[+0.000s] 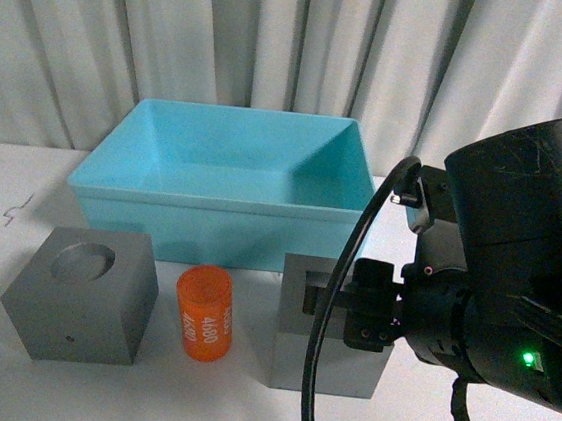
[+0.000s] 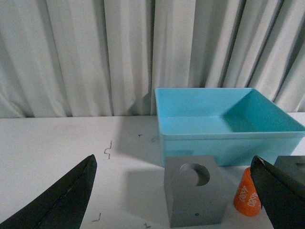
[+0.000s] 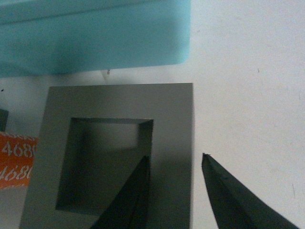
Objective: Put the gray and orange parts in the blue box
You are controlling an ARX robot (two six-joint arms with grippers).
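Between the parted, unclosed right jaws stands one wall of the matte gray rectangular-recess cube, while ahead of the wide-open, empty left jaws sit the gray round-recess cube, the orange "4680" cylinder and the turquoise plastic box, which holds nothing, so no part is placed yet.

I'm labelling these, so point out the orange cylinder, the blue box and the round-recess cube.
orange cylinder [image 1: 204,315], front view, printed side.
blue box [image 1: 211,203], front view, near rim.
round-recess cube [image 1: 83,320], front view, front face.
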